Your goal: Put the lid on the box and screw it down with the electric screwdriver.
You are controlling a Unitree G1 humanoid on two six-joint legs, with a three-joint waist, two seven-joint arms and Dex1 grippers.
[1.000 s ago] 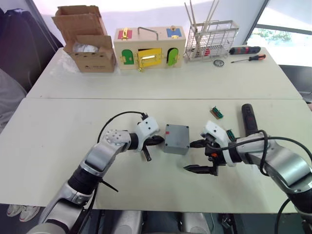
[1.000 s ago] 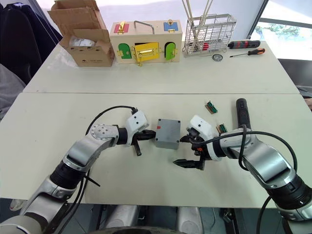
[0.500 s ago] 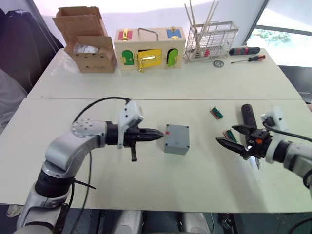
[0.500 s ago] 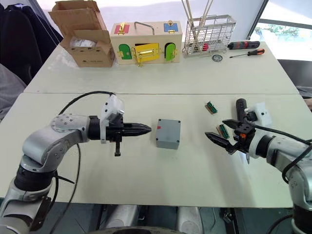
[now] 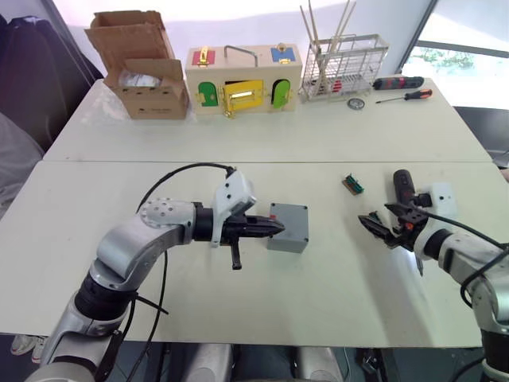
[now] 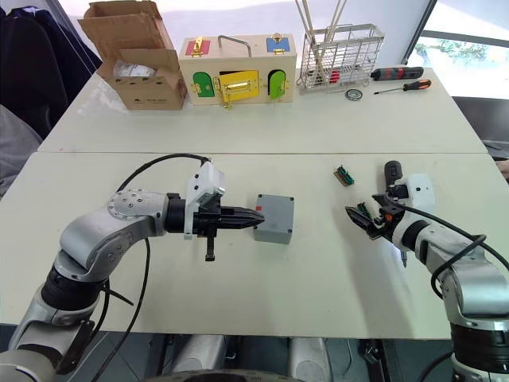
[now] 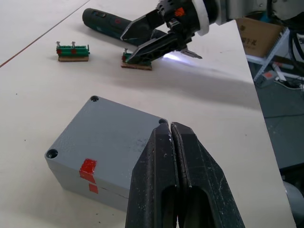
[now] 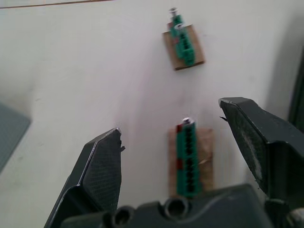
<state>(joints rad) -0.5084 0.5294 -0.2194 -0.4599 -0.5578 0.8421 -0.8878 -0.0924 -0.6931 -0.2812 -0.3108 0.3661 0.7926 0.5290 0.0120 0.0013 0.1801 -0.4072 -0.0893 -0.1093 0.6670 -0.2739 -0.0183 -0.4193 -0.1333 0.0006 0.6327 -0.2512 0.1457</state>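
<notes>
Grey, with a red mark on its side, the box (image 5: 288, 227) sits lid-on at mid desk (image 5: 254, 143) where it was half a second ago, while the left end effector (image 5: 276, 228), fingers together, has advanced to its edge and the right end effector (image 5: 382, 221), fingers apart, has moved over a green terminal strip (image 8: 189, 160) beside the electric screwdriver (image 5: 403, 188).

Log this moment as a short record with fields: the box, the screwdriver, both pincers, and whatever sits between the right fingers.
box: grey box on the white table, lid on, red mark facing the left arm
left pincer: shut, tip at the box's side
right pincer: open, hovering over a green terminal strip
electric screwdriver: lying on the table beside the right pincer
second strip: lying apart, farther back
</notes>
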